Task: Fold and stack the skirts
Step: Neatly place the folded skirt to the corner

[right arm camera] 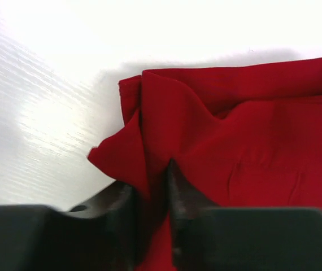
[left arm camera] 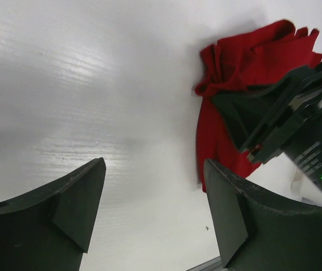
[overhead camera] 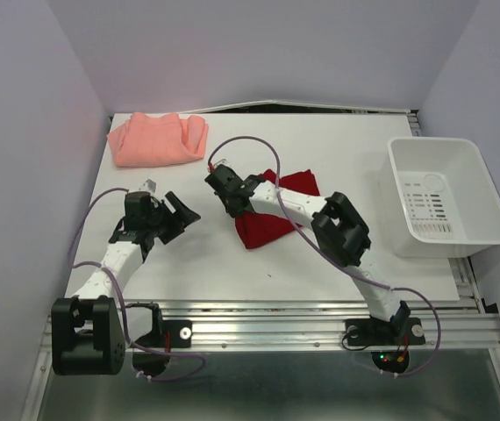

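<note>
1. Right gripper [overhead camera: 235,209]: the jaws are closed down to a narrow gap, and a fold of the deep red skirt [overhead camera: 263,230] is pinched between them. In the right wrist view the cloth runs down between the two dark fingers [right arm camera: 124,197] at the grip point [right arm camera: 152,180].
2. Deep red skirt [right arm camera: 251,141]: it lies crumpled near the middle of the table [overhead camera: 232,272], partly under the right arm's forearm. Its left edge is bunched into soft creases where the fingers hold it. The rest spreads flat towards the right of the wrist view.
3. Left gripper [overhead camera: 180,221]: the jaws are spread wide with nothing between them. In the left wrist view it [left arm camera: 154,166] shows only bare white table surface in the gap. It sits to the left of the red skirt [left arm camera: 251,51], apart from it.
4. Salmon-pink skirt [overhead camera: 153,140]: it sits at the far left corner of the table in a loosely folded heap, well apart from both grippers and from the red skirt.
5. White bin [overhead camera: 447,246]: it stands at the right side of the table, apart from both skirts.
</note>
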